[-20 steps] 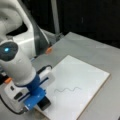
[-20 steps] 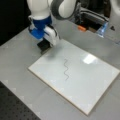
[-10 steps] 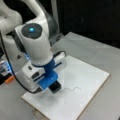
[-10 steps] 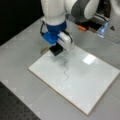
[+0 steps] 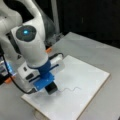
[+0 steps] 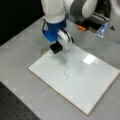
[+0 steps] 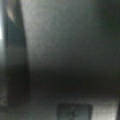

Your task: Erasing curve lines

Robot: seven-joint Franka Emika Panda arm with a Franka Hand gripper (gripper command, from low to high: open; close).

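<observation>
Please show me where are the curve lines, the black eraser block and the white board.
curve lines (image 6: 66,70), a front view, middle hump.
black eraser block (image 5: 51,88), a front view, its side face.
white board (image 6: 95,82), a front view, bare surface.

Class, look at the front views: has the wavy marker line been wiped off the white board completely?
No. In both front views the curve lines show on the white board, running from the black eraser at the gripper.

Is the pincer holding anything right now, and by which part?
The pincer holds a black block eraser by its upper part, its lower end above the white board beside one end of the curve lines.
</observation>
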